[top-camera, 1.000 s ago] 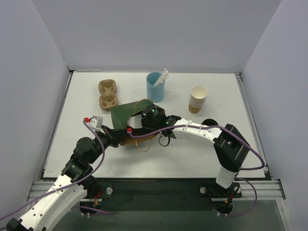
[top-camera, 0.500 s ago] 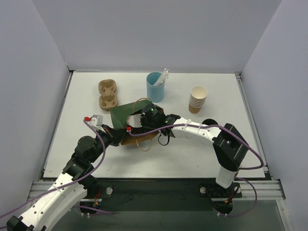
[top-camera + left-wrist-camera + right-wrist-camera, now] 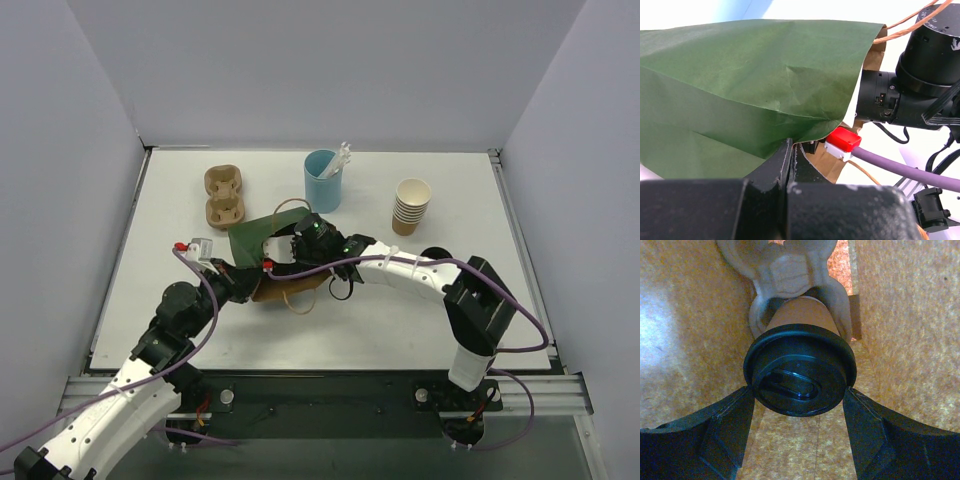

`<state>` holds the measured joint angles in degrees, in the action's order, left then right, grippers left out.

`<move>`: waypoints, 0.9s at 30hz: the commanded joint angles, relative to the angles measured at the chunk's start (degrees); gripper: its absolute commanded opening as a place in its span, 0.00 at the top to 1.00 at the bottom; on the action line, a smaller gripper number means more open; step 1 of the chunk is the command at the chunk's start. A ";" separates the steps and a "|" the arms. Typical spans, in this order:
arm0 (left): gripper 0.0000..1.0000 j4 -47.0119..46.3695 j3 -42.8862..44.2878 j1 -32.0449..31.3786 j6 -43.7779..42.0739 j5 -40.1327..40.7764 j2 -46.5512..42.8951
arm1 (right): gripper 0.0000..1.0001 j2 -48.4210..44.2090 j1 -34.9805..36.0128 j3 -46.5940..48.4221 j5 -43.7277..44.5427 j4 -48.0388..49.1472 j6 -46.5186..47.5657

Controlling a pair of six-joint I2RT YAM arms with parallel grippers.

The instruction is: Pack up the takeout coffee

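The right gripper [image 3: 797,390] is closed on the takeout coffee [image 3: 799,375]. One dark finger presses each side of the cup's black lid [image 3: 790,385], and the lid faces the wrist camera. The tan cup body runs away from the camera, and its far end meets a moulded pulp tray [image 3: 785,270] deeper in. Brown paper walls close in on both sides, so cup and fingers are inside the green bag [image 3: 255,235], which lies on its side near the middle of the table [image 3: 400,320]. From above, the right arm's wrist [image 3: 315,235] is at the bag's mouth and the cup itself is hidden. The left gripper [image 3: 791,155] has its fingers pressed together on the lower edge of the bag's green paper. A twine handle [image 3: 920,20] loops out beside the mouth. Farther back on the table stand a light-blue cup [image 3: 322,180] holding white sticks, a stack of cream cups [image 3: 410,207] to its right, and a second pulp carrier [image 3: 224,195] to its left.
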<state>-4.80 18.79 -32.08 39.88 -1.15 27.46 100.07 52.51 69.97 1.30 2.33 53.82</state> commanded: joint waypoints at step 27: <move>1.00 0.40 3.27 -0.01 3.63 0.71 1.72 | 0.50 2.77 0.22 4.03 0.28 -3.12 -11.89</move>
<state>-5.37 19.40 -31.75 42.02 2.39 28.73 102.10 52.90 72.47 3.07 1.52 47.92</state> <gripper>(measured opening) 0.023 0.672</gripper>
